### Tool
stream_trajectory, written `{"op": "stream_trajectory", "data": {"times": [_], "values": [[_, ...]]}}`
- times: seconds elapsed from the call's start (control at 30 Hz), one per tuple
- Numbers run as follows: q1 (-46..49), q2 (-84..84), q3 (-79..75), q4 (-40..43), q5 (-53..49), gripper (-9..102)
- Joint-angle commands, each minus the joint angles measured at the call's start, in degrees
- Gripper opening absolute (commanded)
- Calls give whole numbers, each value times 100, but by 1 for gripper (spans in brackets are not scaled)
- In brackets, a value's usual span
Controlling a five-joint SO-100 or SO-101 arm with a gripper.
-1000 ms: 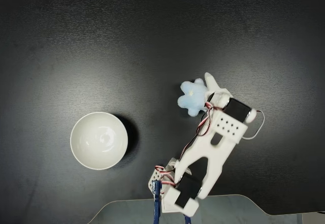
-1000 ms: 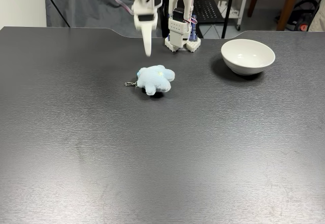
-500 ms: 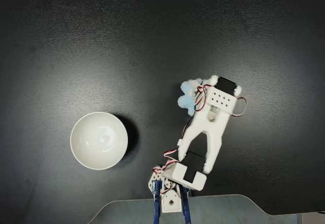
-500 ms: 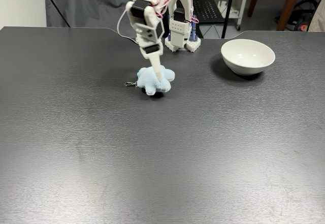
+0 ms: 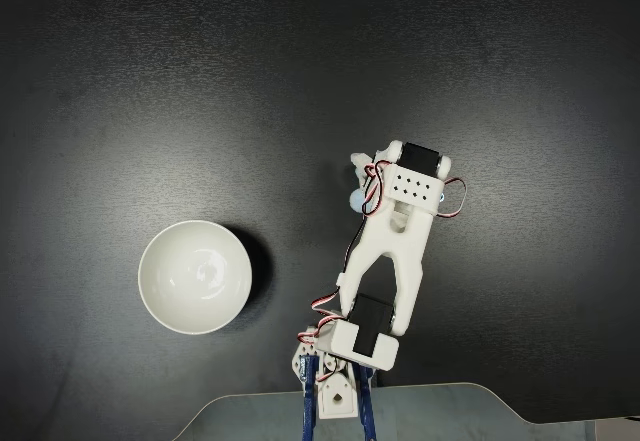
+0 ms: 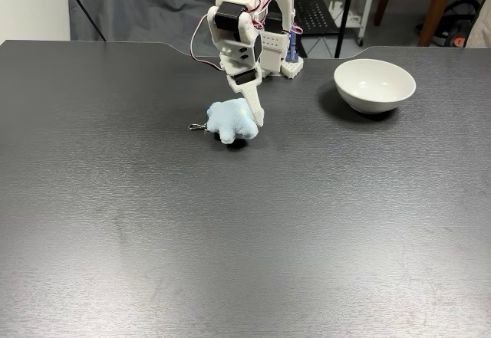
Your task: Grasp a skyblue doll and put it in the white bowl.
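Lowered tool (image 6: 257, 118) now touching skyblue doll (image 6: 229, 120).

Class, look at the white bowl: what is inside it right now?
Nothing: the white bowl shows a bare, glossy inside in both fixed views. The skyblue doll lies on the table with the pincer down at it; the arm hides most of it from above.

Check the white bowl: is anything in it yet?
Empty. The bowl shows a bare inside in both fixed views; the doll lies on the table.
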Motion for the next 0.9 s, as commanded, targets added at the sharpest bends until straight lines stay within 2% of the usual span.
{"op": "stream_trajectory", "data": {"times": [0.0, 0.5, 0.87], "values": [[237, 105, -237, 281, -18, 64], [369, 53, -510, 281, -18, 64], [439, -650, -1020, 281, 9, 64]]}}
